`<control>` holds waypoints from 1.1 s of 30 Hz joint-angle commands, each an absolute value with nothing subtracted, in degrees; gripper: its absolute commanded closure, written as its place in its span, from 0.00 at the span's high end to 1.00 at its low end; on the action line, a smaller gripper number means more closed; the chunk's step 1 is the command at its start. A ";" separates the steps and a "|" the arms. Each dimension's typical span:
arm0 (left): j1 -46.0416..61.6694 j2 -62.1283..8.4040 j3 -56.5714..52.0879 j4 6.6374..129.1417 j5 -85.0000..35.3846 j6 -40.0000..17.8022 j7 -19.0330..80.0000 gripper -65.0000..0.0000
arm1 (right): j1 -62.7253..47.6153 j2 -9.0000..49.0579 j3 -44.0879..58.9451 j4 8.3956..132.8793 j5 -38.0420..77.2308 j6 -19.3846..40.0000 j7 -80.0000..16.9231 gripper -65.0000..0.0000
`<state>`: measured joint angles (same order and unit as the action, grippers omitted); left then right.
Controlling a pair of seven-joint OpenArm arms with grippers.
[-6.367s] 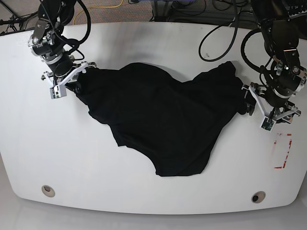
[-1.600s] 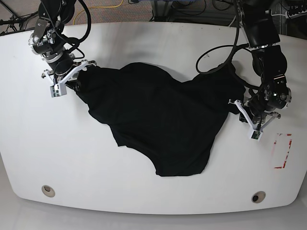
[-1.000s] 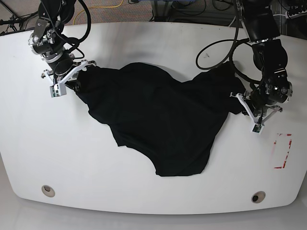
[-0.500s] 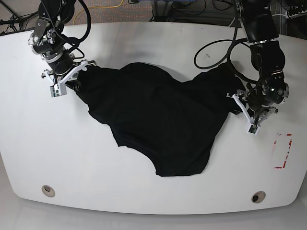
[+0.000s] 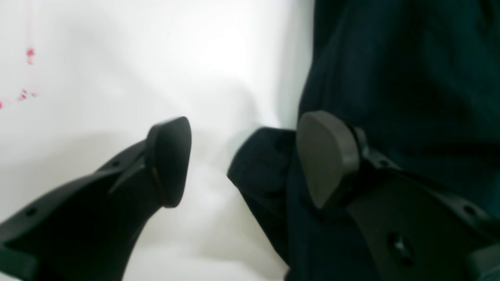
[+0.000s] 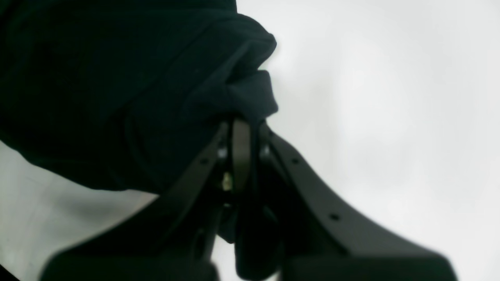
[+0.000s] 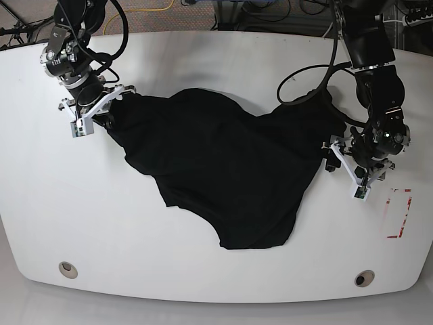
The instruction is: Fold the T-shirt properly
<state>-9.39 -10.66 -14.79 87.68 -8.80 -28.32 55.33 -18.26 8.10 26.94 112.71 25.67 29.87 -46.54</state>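
Base view: the T-shirt lies crumpled and unfolded across the table, every fold yet to be made, judging by its ragged outline. Left wrist view: my left gripper stands spread, a cloth edge lying between its fingers, nothing pinched. Right wrist view: my right gripper is pressed together on a bunched corner.
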 commanded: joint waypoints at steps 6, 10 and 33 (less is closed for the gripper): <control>-11.06 -10.48 -14.89 86.39 -8.27 -28.09 54.42 0.67 | -17.86 8.57 27.19 113.88 26.55 30.05 -45.07 0.00; -11.16 -10.33 -14.87 85.99 -8.12 -28.12 54.33 0.66 | -17.85 8.55 27.24 113.89 26.53 30.00 -45.09 0.00; -11.47 -9.75 -13.75 83.62 -8.45 -28.14 50.63 0.05 | -17.75 8.50 27.29 113.92 26.32 30.03 -44.98 0.00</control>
<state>-9.82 -9.10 -13.30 83.74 -8.16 -28.34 52.80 -18.15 8.10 26.96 112.73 25.65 29.85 -46.57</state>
